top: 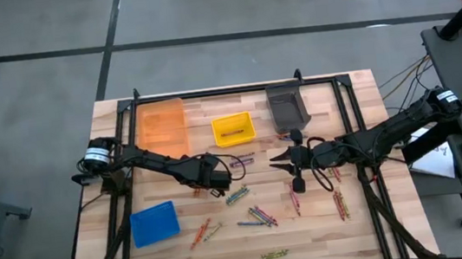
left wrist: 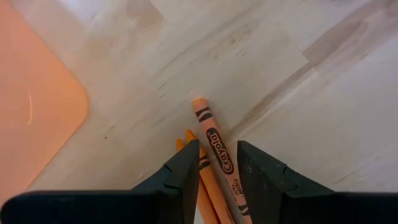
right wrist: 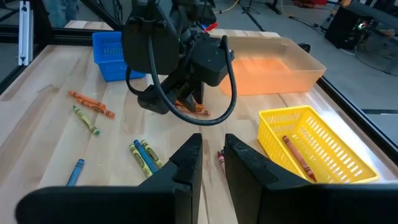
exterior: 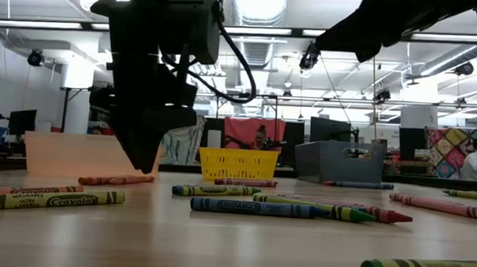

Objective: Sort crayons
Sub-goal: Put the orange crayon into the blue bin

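Note:
Crayons lie scattered over the wooden table: a mixed group (top: 258, 216), red ones (top: 340, 204), an olive pair (top: 273, 254). My left gripper (left wrist: 219, 163) points steeply down at the table near the orange bin (top: 163, 127), part open over orange crayons (left wrist: 214, 146). My right gripper (right wrist: 213, 152) hovers well above the table's middle (top: 280, 160), nearly level. Its fingers are a little apart with nothing between them. A red crayon (right wrist: 295, 152) lies in the yellow bin (right wrist: 311, 146). My left gripper has two orange crayons side by side between its two fingers, the labelled one (left wrist: 225, 167) and a bare one (left wrist: 200, 163). The fingers come from above, slanting, and are on either side of the crayons. The crayons' far ends (left wrist: 200, 106) rest flat on the table. A third orange tip (left wrist: 180, 144) shows beside one finger.
An orange bin, a yellow bin (top: 233, 129) and a grey bin (top: 287, 106) stand along the far side, a blue bin (top: 154, 223) at the near left. A dark frame (top: 209, 92) rims the table. Bare wood lies between the crayon groups.

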Controlling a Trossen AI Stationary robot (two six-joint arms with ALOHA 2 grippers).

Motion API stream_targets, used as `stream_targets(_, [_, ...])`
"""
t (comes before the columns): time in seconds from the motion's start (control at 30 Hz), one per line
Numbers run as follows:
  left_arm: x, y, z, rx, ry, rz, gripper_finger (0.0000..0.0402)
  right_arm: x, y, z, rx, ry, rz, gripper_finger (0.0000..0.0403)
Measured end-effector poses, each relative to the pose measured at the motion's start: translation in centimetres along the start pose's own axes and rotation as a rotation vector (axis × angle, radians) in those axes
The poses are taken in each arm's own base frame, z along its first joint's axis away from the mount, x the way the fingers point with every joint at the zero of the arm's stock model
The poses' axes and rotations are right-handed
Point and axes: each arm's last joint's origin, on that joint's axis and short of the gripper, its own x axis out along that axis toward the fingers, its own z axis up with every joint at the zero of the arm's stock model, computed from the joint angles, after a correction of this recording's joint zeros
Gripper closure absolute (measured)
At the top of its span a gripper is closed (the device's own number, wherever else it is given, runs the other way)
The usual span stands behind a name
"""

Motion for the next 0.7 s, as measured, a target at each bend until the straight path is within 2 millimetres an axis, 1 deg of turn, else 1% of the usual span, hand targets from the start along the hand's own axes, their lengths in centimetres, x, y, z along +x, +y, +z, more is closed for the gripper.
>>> stream_targets(0.3, [0.04,-0.21,0.12,-0.016,-0.019,-0.019,0.0311,0.03,-0.10,0.00,0.000,0.000,-0.005,0.0344])
stream_targets(0.5, [0.04,-0.13,0.16,-0.023,-0.039,-0.001,0.0311,0.03,-0.10,0.00,0.000,0.000,-0.005,0.0344])
stream_targets(0.7, [0.58,0.13,-0.24,-0.033,-0.033,0.009,0.0311,0.03,-0.10,0.00,-0.001,0.001,-0.005,0.0344])
